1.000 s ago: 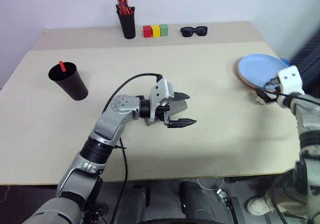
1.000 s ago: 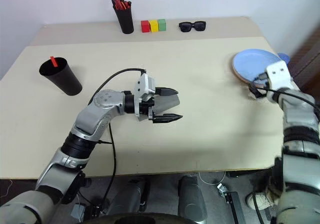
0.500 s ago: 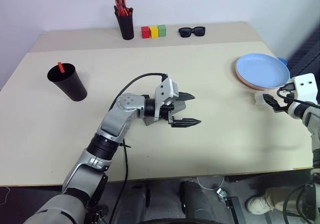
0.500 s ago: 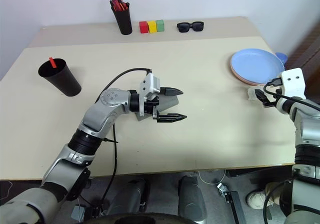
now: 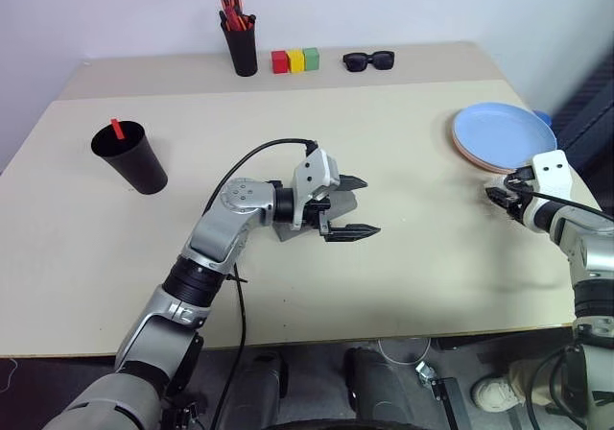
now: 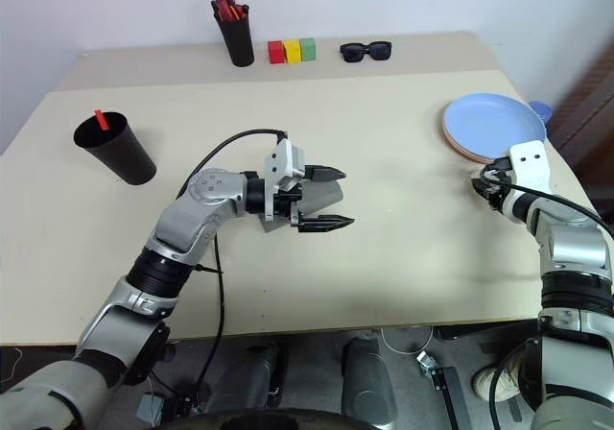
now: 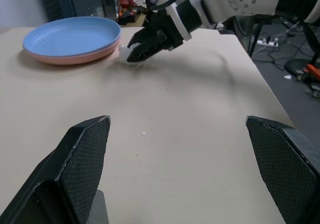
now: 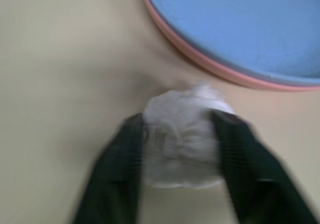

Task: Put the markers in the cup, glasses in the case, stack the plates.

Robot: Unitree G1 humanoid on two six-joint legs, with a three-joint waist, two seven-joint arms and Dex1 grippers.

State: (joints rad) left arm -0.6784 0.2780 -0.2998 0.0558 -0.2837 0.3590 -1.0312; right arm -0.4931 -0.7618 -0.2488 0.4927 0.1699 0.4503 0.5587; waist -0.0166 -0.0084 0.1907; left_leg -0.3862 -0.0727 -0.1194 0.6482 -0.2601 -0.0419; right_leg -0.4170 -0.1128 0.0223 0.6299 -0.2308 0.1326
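- The plates (image 5: 504,134) are stacked near the right edge of the surface (image 5: 413,238), the light blue one on top of the salmon pink one, whose rim shows beneath; both lie flat, face up.
- The cup (image 5: 131,156) stands upright, mouth up, near the left side of the surface, well apart from the plates; a red marker (image 5: 117,128) sticks out of it, its long axis steep and leaning a little to the left.
- The case (image 5: 317,214) lies at mid-surface, mostly hidden behind the left tool, lid down; its long axis cannot be told.
- The right tool (image 8: 177,149) is closing on a small white crumpled wad (image 8: 182,139), just beside the plates' rim, on the surface.
- The left tool (image 5: 353,206) hangs over the case with its fingers spread wide, pointing toward the plates and grasping nothing.
- At the far edge stand a black pen cup (image 5: 242,46) with orange-red pens, three coloured blocks (image 5: 295,60) and black sunglasses (image 5: 369,60).
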